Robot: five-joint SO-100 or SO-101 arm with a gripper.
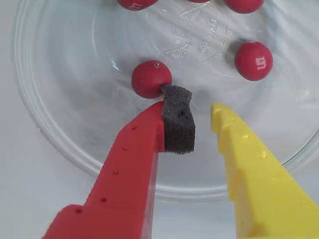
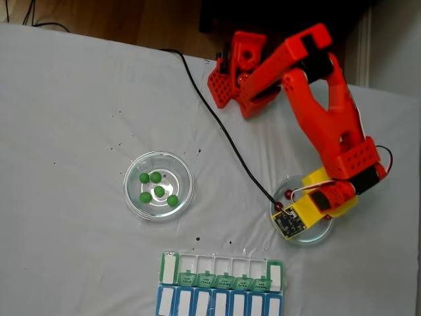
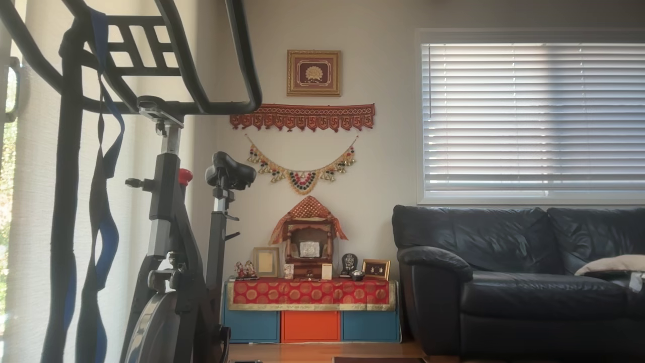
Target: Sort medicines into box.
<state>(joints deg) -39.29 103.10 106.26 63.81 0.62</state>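
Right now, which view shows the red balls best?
The wrist view: the red balls look large and sharp in the dish, one touching the open claw's foam pad. The fixed view shows tiny specks. The other view shows a room.

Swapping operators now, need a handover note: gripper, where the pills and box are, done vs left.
Gripper: open, low over the right glass dish, foam pad touching one red ball, nothing held.
Red balls lie in that dish; five green balls in the left dish.
Pill organizer at the near edge; its open compartments look empty.
Done: nothing visibly sorted. Left: every ball.
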